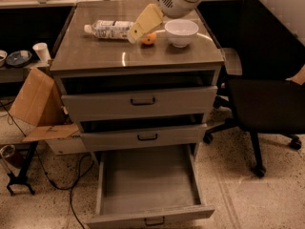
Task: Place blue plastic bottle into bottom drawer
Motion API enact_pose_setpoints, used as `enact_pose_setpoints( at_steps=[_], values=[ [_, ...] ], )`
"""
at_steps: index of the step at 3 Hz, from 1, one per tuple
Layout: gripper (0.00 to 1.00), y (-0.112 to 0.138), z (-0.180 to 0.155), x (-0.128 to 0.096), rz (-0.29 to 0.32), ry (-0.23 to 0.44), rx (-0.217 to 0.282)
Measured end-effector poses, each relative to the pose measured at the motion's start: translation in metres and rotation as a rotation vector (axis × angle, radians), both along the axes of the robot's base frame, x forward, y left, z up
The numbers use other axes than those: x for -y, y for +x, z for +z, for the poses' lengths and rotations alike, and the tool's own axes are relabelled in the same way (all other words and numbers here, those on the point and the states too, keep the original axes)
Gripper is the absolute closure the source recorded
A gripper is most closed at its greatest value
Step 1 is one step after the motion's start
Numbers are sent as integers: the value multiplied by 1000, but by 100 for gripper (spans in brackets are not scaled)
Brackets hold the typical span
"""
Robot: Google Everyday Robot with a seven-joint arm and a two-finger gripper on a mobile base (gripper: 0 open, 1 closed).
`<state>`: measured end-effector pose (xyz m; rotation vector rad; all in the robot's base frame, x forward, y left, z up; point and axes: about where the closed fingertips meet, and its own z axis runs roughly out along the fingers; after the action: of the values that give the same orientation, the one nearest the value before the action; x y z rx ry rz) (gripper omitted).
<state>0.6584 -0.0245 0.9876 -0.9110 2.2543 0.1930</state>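
The blue plastic bottle (109, 29) lies on its side on the cabinet top at the back left, white cap pointing left. My gripper (135, 32) reaches down from the upper right and its cream-coloured tip sits just at the bottle's right end, above the cabinet top. The bottom drawer (148, 184) is pulled wide out at floor level, its plain grey interior showing nothing inside.
An orange (149, 38) lies right beside the gripper tip and a white bowl (181, 31) stands to its right. The two upper drawers (141, 102) are slightly ajar. A black office chair (267, 104) stands right of the cabinet, a cardboard box (35, 104) left.
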Motion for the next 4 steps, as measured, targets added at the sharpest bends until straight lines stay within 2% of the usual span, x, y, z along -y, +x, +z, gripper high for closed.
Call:
enact_pose_setpoints(
  at_steps=[1, 2, 3, 4],
  values=[
    [0, 0, 0, 0, 0, 0, 0],
    [0, 4, -4, -9, -7, 44, 6],
    [0, 28, -13, -46, -7, 121, 41],
    [0, 64, -12, -79, -26, 192, 110]
  ],
)
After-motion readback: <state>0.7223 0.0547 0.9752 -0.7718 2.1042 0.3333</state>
